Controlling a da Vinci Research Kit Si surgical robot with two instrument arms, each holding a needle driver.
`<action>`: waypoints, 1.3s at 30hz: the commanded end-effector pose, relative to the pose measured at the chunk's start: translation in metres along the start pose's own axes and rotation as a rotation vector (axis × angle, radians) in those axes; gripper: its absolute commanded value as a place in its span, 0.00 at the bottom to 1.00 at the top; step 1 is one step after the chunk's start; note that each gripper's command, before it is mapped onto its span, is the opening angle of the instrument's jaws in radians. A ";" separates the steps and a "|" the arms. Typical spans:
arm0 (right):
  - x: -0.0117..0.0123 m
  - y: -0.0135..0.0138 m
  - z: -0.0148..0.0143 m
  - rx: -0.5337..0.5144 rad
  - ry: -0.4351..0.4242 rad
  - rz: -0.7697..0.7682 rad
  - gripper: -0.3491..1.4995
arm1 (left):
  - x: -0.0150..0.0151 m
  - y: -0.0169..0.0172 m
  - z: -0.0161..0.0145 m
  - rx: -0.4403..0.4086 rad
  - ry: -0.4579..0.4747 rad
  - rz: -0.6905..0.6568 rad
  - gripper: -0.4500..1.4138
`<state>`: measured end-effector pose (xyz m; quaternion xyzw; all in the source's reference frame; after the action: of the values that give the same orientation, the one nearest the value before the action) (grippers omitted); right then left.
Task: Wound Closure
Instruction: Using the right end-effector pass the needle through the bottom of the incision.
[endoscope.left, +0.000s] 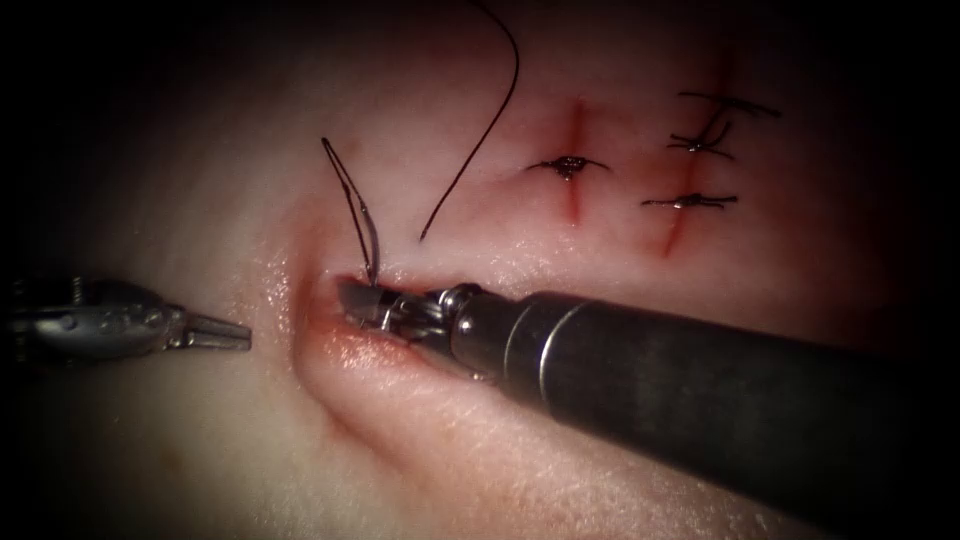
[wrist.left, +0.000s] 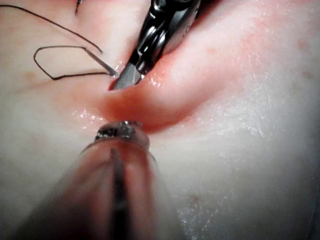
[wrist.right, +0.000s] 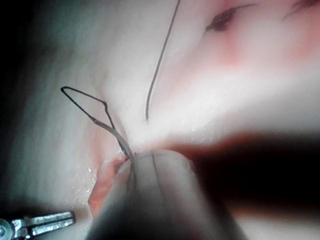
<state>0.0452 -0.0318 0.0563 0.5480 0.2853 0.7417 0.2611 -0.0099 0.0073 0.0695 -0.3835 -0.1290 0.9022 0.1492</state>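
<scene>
Right tool (endoscope.left: 365, 300) enters from 3 o'clock, tip pressed into the open cut (endoscope.left: 330, 340) in the tissue (endoscope.left: 200, 450). Its jaws are clamped on the needle (endoscope.left: 370, 250) away from the tail end; the needle rises toward 12 o'clock out of the jaws, the rest of its curve hidden, so whether the point sits in tissue cannot be told. Thread (endoscope.left: 345, 185) loops off the needle's tail; a free strand (endoscope.left: 490, 120) lies above. Left tool (endoscope.left: 235, 335) at 9 o'clock, left of the cut, jaws closed together, holding nothing. Tied stitches (endoscope.left: 568, 165) sit at 1 o'clock on two other cuts.
</scene>
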 end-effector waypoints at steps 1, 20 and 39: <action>-0.0003 -0.0005 0.0007 0.001 -0.006 -0.003 0.00 | -0.0001 0.0002 0.0010 0.003 -0.002 -0.001 0.00; -0.0012 -0.0037 -0.0026 0.069 0.095 -0.157 0.00 | 0.0007 0.0005 0.0037 0.001 0.015 0.007 0.00; 0.0034 -0.0041 -0.0052 0.101 0.179 -0.490 0.91 | -0.0003 -0.0014 0.0042 0.011 0.005 0.022 0.00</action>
<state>0.0389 -0.0275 0.0543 0.4060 0.4673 0.6862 0.3820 -0.0120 0.0083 0.0726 -0.3862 -0.1186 0.9037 0.1421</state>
